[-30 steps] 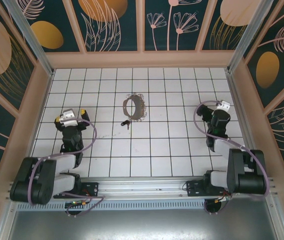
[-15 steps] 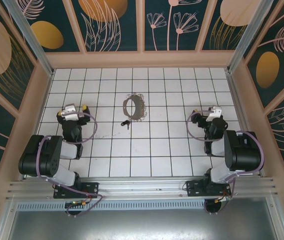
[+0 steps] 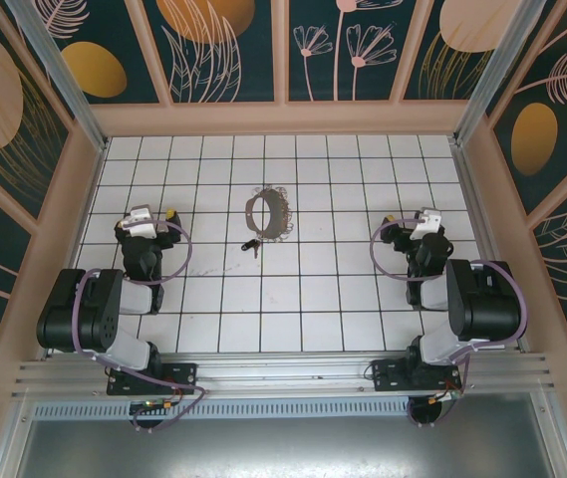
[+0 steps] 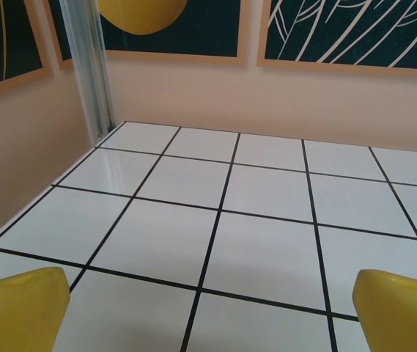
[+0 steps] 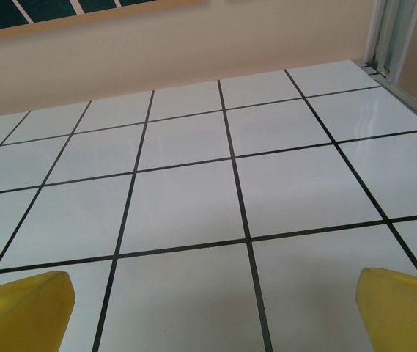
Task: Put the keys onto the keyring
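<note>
Nearest the camera in the overhead view is the silver aluminium rail point(image 3: 283, 373) that both black arms are bolted to, well on the near side of the keyring point(image 3: 249, 211), a large thin loop of bumpy silvery-grey chain-like metal lying flat on the white tiled table with black grid lines point(image 3: 343, 299).

Going farther in, the left gripper point(image 4: 208, 314) sits off to the left of the keyring and a bit nearer than it. Its yellow fingers point(image 4: 17, 308) are spread as wide as they go, with bare tile between them and nothing held. The right gripper point(image 5: 208, 308) is pretty much the mirror image, off to the right of the keyring and also slightly nearer. Its yellow fingertips point(image 5: 402, 304) are also wide apart and it has hold of nothing. Both are well apart from the keyring.

The keys point(image 3: 250, 245), a tiny blackish metal piece, lie on the tiles just beside the keyring's near-left edge. Honestly can't tell if they touch it, too small.

Beyond the keyring, the tiles run up to the peach-framed dark teal wall panels with plant drawings point(image 3: 343, 50).
</note>
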You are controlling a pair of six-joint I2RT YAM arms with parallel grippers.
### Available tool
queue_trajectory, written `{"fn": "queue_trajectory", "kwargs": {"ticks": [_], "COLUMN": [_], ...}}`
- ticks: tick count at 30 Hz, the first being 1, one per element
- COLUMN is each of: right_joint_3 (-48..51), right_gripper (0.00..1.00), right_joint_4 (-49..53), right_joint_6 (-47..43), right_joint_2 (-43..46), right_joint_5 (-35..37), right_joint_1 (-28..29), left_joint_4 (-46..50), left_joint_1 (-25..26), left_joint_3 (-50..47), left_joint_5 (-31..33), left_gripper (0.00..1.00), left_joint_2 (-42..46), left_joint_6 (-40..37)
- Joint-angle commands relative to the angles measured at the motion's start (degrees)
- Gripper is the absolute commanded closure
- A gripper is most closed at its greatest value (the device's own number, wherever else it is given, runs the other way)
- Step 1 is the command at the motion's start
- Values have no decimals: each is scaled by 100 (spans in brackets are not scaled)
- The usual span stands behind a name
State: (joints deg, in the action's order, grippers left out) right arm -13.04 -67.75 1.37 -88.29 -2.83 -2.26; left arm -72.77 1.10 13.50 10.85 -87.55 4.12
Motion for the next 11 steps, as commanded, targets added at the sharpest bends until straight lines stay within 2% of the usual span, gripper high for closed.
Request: {"fn": "queue_trajectory", "kwargs": {"ticks": [1,11], "right_joint_3": [-79,-85], "right_gripper": [1,1], "right_joint_4": [-283,-274], "right_joint_6": [-83,-74], "right_joint_2": [6,5], "right_joint_5": [55,11], "right_joint_1": [16,-4], "left_joint_4": [-44,-68], "left_joint_1": [-22,-22], "left_joint_3": [4,-24], "left_joint_5": [-80,-74], "left_gripper": [1,2], "left_joint_2": [34,43], "left_joint_6": [54,54]}}
